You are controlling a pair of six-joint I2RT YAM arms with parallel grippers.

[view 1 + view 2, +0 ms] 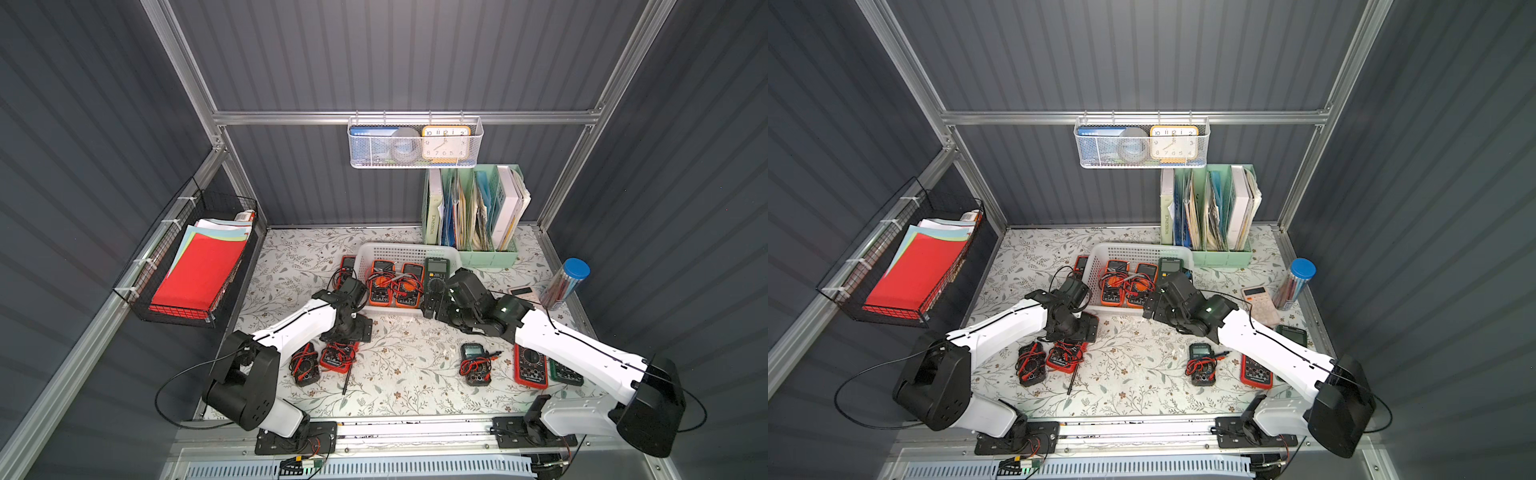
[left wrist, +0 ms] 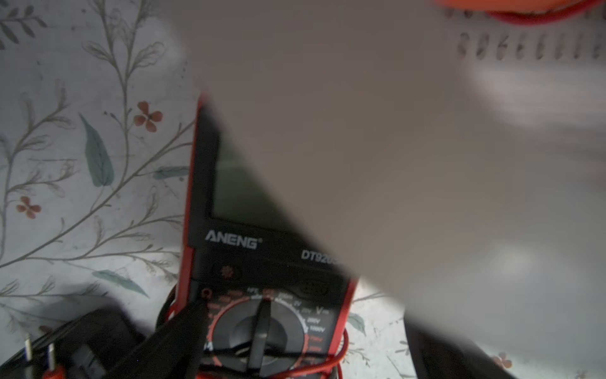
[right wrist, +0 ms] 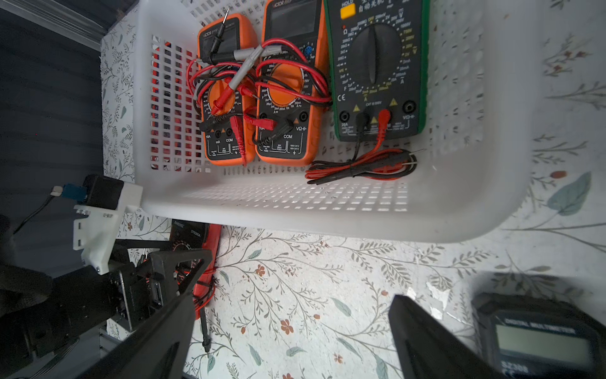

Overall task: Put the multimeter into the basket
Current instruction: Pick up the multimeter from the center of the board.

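Toward the front of the desk (image 1: 415,374), the left arm's jaws stand wide open astride a red-edged multimeter (image 2: 262,262) that lies flat; they grip nothing, and whether they touch it cannot be told. Farther back, the right arm's jaws gape just as wide and empty over bare desk, just before the basket (image 3: 328,216). Inside the basket, clear of those jaws, a green-edged multimeter (image 3: 373,65) lies beside two orange multimeters (image 3: 285,144).

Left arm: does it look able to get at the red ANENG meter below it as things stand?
Probably yes. The left gripper is open directly above the dial of the red ANENG meter, with nothing between them. The basket crowds only the meter's display end.
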